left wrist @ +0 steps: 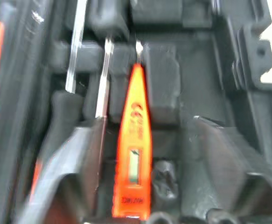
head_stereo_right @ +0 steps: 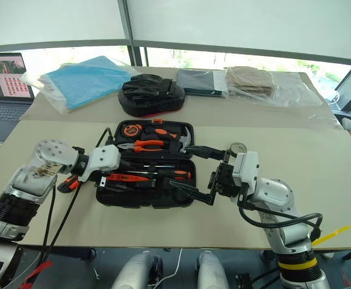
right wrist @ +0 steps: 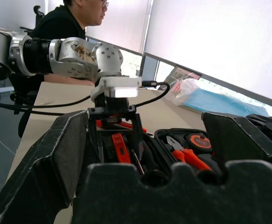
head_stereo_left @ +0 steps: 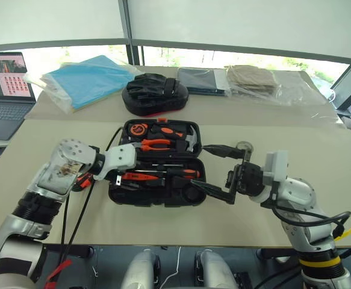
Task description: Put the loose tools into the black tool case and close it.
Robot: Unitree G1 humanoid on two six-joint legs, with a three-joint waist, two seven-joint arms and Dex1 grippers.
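Both end effectors, left (right wrist: 113,122) and right (head_stereo_left: 220,172), gape empty.

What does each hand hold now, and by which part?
Nothing. The left hand stands open over the orange tester screwdriver in the case; the right hand is open too.

Both end effectors (head_stereo_left: 140,170) (head_stereo_left: 220,171) spread, the left pointing down into the case, the right pointing across toward it.

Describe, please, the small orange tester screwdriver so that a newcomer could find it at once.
Find the open black tool case in the middle of the beige table. In its near half, at the left end under the left gripper, lies the tester screwdriver. Unlike the black-and-orange screwdrivers beside it, its handle is orange all over.
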